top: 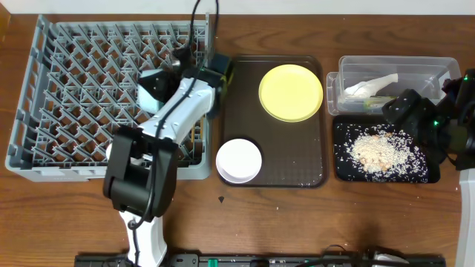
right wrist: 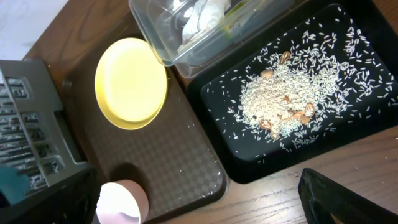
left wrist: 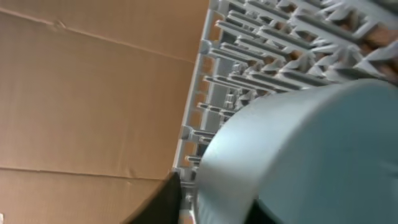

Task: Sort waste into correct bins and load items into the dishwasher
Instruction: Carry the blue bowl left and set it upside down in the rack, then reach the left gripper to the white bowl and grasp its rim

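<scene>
Large grey pegged plastic dish rack [top: 44, 111] on wooden worktop [top: 297, 222] | left hand [top: 165, 80] opening around small light blue bowl [top: 154, 90], tilted above rack | dark brown tray [top: 312, 174]: small white bowl [top: 239, 160], round yellow plate [top: 291, 92] | clear plastic tub [top: 438, 67]: crumpled white napkin [top: 367, 87] | shallow black tray [top: 341, 170]: rice scraps [top: 378, 150] | right hand [top: 401, 110] above, fingers spread, empty.

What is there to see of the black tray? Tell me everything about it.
The black tray is shallow, rectangular and plastic-looking, lying flat on the table, right side. It holds a heap of pale rice scraps with brownish bits, loose grains strewn around. The clear tub sits right behind it, the brown serving tray to its left.
</scene>
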Robot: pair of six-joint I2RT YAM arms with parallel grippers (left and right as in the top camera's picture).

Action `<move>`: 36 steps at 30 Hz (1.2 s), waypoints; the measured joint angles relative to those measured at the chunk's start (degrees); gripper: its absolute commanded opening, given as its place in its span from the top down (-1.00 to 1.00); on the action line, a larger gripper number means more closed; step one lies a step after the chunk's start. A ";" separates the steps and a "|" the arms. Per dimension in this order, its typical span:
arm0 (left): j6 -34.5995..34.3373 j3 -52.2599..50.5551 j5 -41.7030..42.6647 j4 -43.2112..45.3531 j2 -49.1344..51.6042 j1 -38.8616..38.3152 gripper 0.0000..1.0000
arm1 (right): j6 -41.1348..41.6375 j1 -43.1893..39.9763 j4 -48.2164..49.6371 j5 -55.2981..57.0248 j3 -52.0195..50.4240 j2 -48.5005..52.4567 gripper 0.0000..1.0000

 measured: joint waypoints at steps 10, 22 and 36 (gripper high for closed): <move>-0.46 -0.02 19.02 -0.94 -2.58 -3.78 -0.22 | 0.00 0.00 -0.02 0.04 0.00 0.00 -0.99; -0.94 0.11 59.54 -2.43 -19.15 -6.84 -0.16 | 0.00 0.02 -0.02 0.07 0.00 0.00 -0.99; -3.74 -6.93 72.89 -2.58 -11.82 -19.37 0.85 | 0.00 0.00 -0.02 0.07 0.00 0.00 -0.99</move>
